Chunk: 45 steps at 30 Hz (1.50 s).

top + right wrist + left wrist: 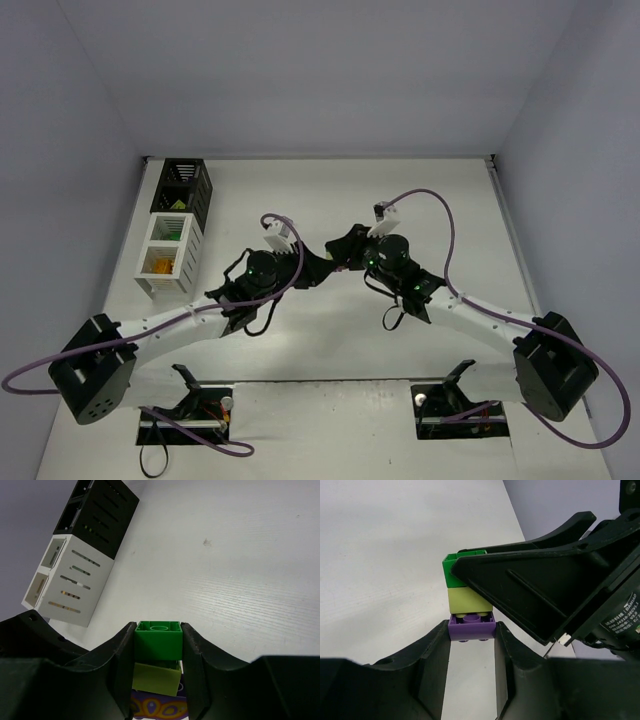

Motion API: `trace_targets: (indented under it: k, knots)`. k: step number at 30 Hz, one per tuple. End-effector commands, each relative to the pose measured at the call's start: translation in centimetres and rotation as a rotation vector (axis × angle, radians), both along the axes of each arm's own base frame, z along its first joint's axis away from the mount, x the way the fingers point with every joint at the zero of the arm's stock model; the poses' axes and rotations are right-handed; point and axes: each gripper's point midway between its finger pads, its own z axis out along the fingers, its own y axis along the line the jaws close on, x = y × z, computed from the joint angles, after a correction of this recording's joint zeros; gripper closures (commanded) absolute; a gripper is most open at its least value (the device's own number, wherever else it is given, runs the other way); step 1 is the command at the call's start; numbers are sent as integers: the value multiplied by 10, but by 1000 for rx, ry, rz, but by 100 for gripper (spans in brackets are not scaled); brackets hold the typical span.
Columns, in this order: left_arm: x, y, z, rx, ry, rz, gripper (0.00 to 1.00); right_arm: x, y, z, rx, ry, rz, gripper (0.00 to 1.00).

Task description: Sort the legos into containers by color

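Three studded plastic bricks sit stacked: a dark green brick [451, 571] on top, a pale yellow-green brick [467, 601] in the middle, a purple brick [472, 629] lowest. The left gripper [472, 632] and right gripper [159, 642] are matte black. One slatted square bin [107, 515] is black; two joined slotted bins [75, 580] are white, with green and orange showing inside. The table [420, 200] is white, the cables [452, 250] purple.

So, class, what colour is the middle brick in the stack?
The middle brick is light green, clearest from the left wrist.
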Motion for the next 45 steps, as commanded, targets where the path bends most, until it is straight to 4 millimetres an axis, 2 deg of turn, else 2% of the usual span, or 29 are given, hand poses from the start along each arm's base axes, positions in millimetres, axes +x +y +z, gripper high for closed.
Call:
trace_targets:
  k: [1,13,16,20,23,24,26,27,29,30,31,32,33,34,35,36,37,39,40,42,43,44,45]
  knots:
    - [6,13,38,-33,-127,43,97,23,-16,26,-10,-87,-95,100]
    - [0,26,30,39,-130,50,98,40,-38,27,-69,-116,-120,100]
    - [1,29,27,70,-126,55,97,41,-44,22,-111,-116,-116,100]
    - [5,40,23,122,-111,94,97,40,-53,0,-200,-90,-112,100]
    - [13,56,22,158,-75,140,97,38,-58,-19,-248,-65,-95,100]
    - [24,67,30,162,-74,179,97,39,-60,-26,-267,-55,-91,100]
    - [29,86,27,204,-38,214,98,37,-56,-33,-291,-54,-44,100]
    - [38,101,32,226,-29,249,98,37,-56,-38,-307,-46,-32,100]
    - [46,120,46,246,-44,297,97,37,-52,-41,-331,-54,5,100]
    - [46,134,41,307,-26,311,97,37,-51,-44,-340,-51,16,100]
    - [58,153,60,312,-49,374,97,36,-49,-45,-343,-52,30,100]
    - [75,190,81,370,-64,475,97,35,-48,-48,-357,-54,49,100]
    - [87,214,94,400,-72,541,97,34,-49,-50,-368,-59,58,100]
    - [87,215,94,411,-77,538,97,33,-48,-50,-368,-58,62,100]
    - [95,227,91,444,-53,564,97,33,-49,-51,-377,-62,64,100]
    - [107,249,110,445,-72,637,97,33,-49,-52,-378,-63,66,100]
    - [118,260,104,481,-47,659,97,31,-50,-54,-384,-65,75,100]
    - [134,280,109,502,-39,708,97,30,-50,-54,-378,-72,76,100]
    - [151,299,113,516,-29,749,97,28,-49,-55,-375,-69,88,100]
    - [167,323,116,525,-16,786,97,26,-48,-56,-369,-70,99,100]
    - [177,330,130,534,-44,796,97,24,-48,-56,-365,-73,104,100]
    - [191,331,117,556,-13,781,97,22,-47,-58,-358,-73,108,100]
    - [198,346,115,567,0,805,97,23,-47,-56,-352,-79,108,100]
